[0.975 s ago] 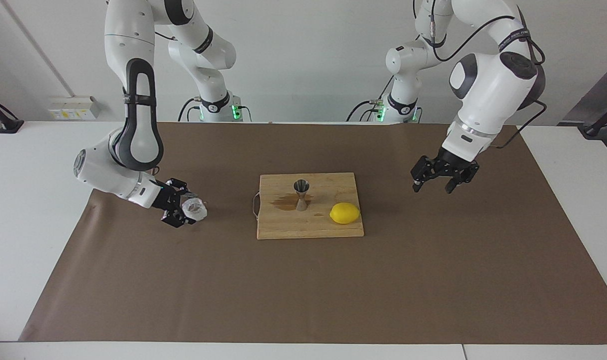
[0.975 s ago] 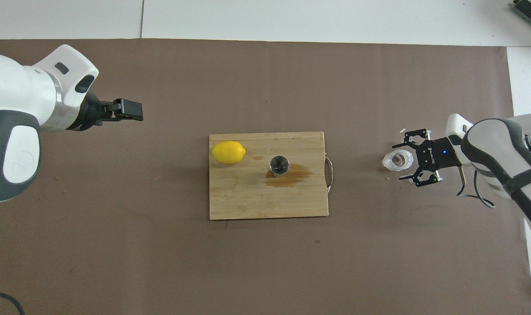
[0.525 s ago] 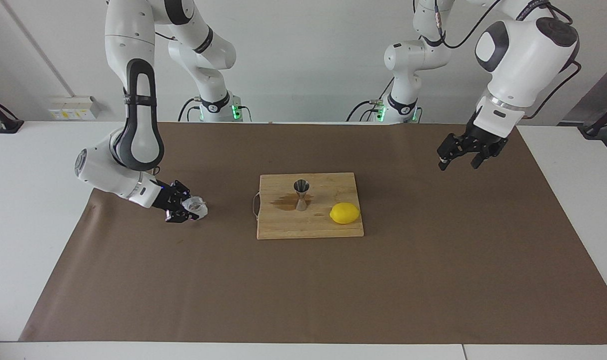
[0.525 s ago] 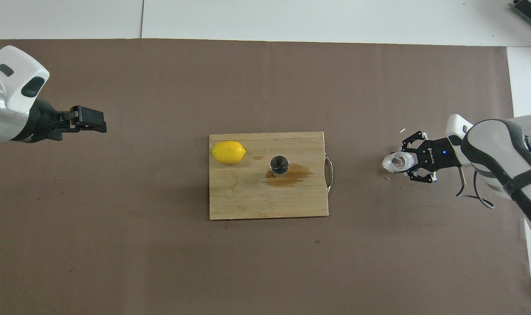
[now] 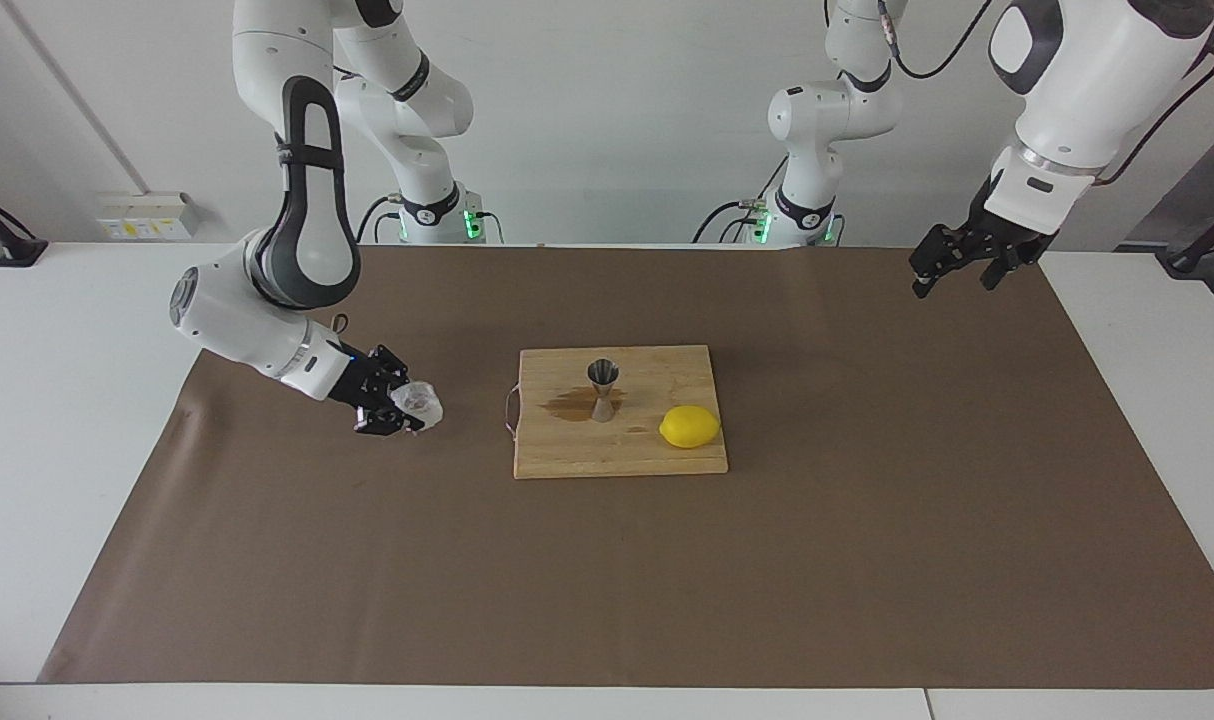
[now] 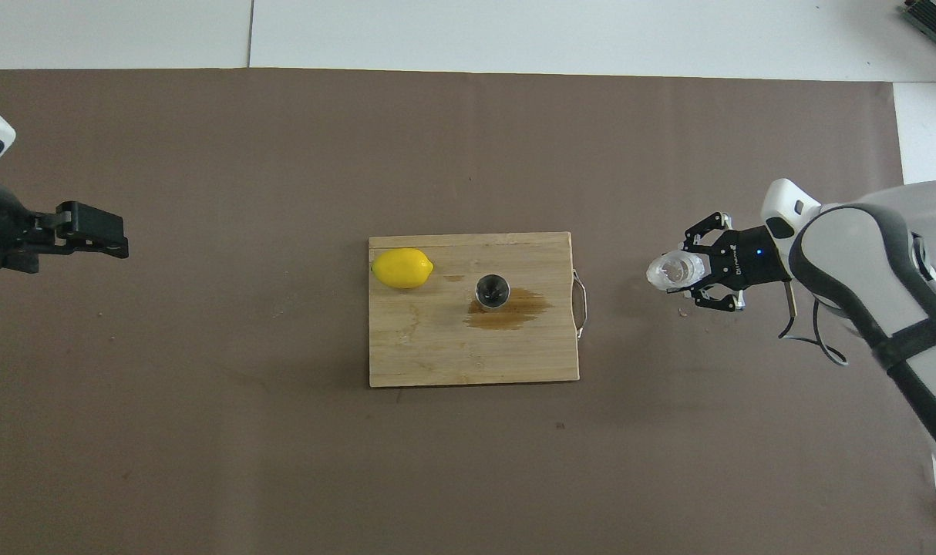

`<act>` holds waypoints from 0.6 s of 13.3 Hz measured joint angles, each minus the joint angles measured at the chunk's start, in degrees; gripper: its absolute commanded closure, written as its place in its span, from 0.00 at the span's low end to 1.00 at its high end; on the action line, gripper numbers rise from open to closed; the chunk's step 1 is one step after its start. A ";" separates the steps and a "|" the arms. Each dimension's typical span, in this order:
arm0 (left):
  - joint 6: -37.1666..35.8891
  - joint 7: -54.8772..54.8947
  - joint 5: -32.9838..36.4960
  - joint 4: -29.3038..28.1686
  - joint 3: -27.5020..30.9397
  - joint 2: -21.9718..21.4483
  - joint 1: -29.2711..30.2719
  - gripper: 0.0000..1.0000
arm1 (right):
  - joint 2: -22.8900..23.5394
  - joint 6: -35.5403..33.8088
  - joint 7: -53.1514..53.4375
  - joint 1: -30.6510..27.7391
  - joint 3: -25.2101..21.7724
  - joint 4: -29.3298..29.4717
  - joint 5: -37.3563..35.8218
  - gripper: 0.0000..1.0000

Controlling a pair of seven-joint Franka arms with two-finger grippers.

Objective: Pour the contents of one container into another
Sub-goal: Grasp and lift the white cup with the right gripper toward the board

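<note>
A: What is the biggest thing here?

B: The white bench [image 5: 57,420], with a brown mat [image 5: 867,560] spread over most of it.

A: And on the mat?

B: A wooden board [image 5: 617,455] lies near the middle. It has a thin wire handle [image 6: 582,304] on the edge toward the right arm's end of the bench, and a dark wet stain [image 6: 518,310] on its top.

A: Where are the arms?

B: The right arm reaches low over the mat, toward its own end of the bench. The left arm waits, raised high at its own end, with the left claw [image 5: 952,272] over the mat.

A: How does the left claw stand?

B: Its jaws are apart and nothing is in them.

A: And the right claw [image 5: 395,408]?

B: It is closed around the cup [image 5: 419,403], a small whitish crinkly one. The cup is held just above the mat, well apart from the board, between the board's handle and the arm's wrist. Its round rim faces up in the overhead view.

A: Can you tell what is in the cup?

B: No, it is too small to tell.

A: What stands on the board?

B: A lemon [image 5: 689,426] lies by the corner toward the left arm's end. The steel measure [image 5: 603,389] stands upright beside it, nearer the middle of the board, its foot at the edge of the stain and its open top facing up.

A: Does the cup touch the measure?

B: No, they are well apart.
</note>
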 measured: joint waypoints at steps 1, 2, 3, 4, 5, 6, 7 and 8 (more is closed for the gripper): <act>-0.80 0.77 0.00 0.64 0.27 -0.08 0.01 0.00 | -0.52 1.06 1.36 1.59 0.02 0.02 0.00 1.00; -0.89 1.21 0.00 0.69 0.35 -0.19 0.01 0.00 | -0.84 2.15 2.99 3.09 0.04 0.07 -0.01 1.00; -0.89 1.27 0.00 0.66 0.29 -0.20 -0.02 0.00 | -1.15 2.71 5.23 4.62 0.05 0.25 -0.49 1.00; -0.89 1.33 0.00 0.62 0.25 -0.20 -0.12 0.00 | -1.43 3.11 8.21 6.18 0.06 0.67 -2.09 1.00; -0.89 1.35 0.00 0.59 0.24 -0.20 -0.28 0.00 | -1.75 3.37 11.89 7.74 0.10 1.33 -4.77 1.00; -0.89 1.35 0.00 0.58 0.24 -0.20 -0.37 0.00 | -2.07 3.39 15.68 9.33 0.15 2.10 -7.48 1.00; -0.89 1.35 0.00 0.56 0.29 -0.20 -0.37 0.00 | -2.39 3.39 19.34 11.08 0.19 2.80 -9.71 1.00; -0.89 1.35 0.00 0.56 0.38 -0.20 -0.37 0.00 | -2.66 3.39 22.96 12.89 0.23 3.43 -11.83 1.00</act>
